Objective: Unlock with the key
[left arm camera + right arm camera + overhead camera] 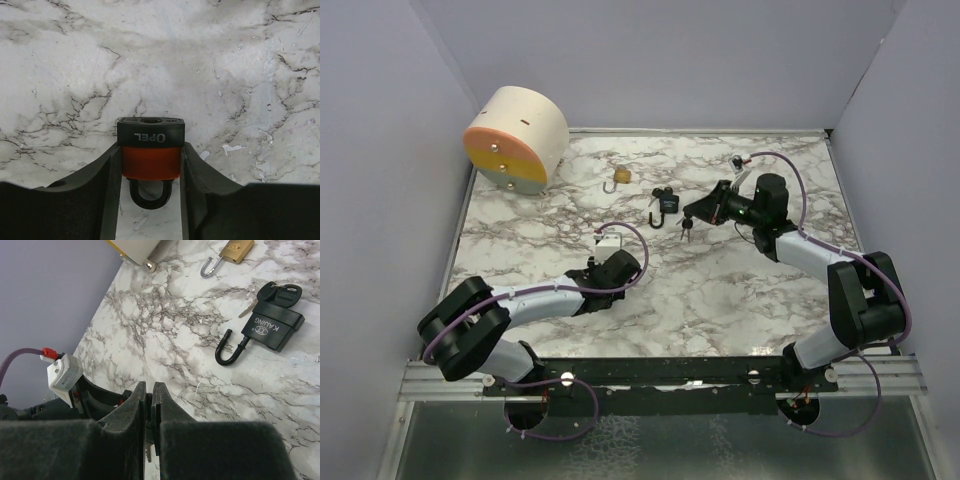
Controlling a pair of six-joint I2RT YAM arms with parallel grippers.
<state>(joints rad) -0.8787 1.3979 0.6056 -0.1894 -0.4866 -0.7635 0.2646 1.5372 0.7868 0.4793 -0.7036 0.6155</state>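
1. Remotely, I am pinching the red padlock [150, 162] by its sides in the left gripper [150, 150] — it is lying on the marble table [740, 300].
2. I am clamping the right gripper [148, 390] tight on what looks like the key [686, 232], well apart — inserting and turning are not yet done.

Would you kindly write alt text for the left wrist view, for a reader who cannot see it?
A small black-and-red padlock, marked OPEL upside down, sits between the two dark fingers of the left gripper, which touch its sides. Its black shackle points toward the camera; the white marbled table lies beyond.
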